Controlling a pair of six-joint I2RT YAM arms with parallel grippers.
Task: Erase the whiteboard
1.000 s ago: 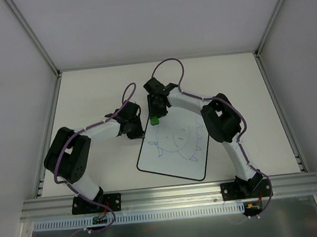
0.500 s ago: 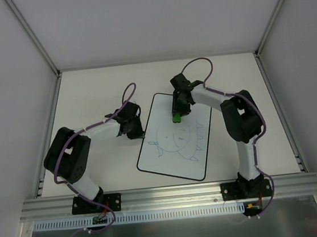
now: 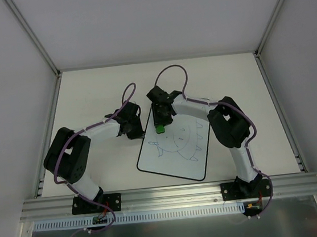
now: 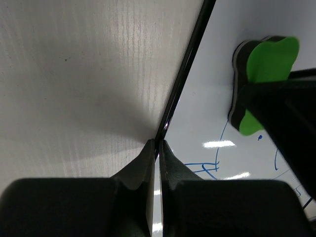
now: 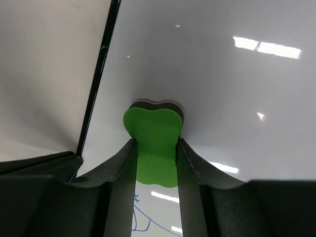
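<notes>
The whiteboard [image 3: 173, 165] lies flat in mid-table, with a blue doodle [image 3: 179, 141] across its middle. My right gripper [image 3: 159, 123] is shut on a green eraser [image 3: 159, 128] and presses it onto the board's upper left part, just above the doodle. In the right wrist view the eraser [image 5: 154, 136] sits between the two fingers of the right gripper [image 5: 155, 143], on the white surface [image 5: 222, 74] near the black left edge. My left gripper [image 4: 158, 143] is shut, its tips on the board's left edge [image 4: 185, 79]. From above the left gripper [image 3: 133, 131] stands just left of the eraser.
The cream table [image 3: 87, 98] is enclosed by white walls on three sides. An aluminium rail [image 3: 173, 196] with both arm bases runs along the near edge. The right arm's links [image 3: 228, 125] hang over the board's right side.
The right gripper swept the eraser from the board's upper left to its upper middle, then back left and a little lower. The left gripper stayed put.
</notes>
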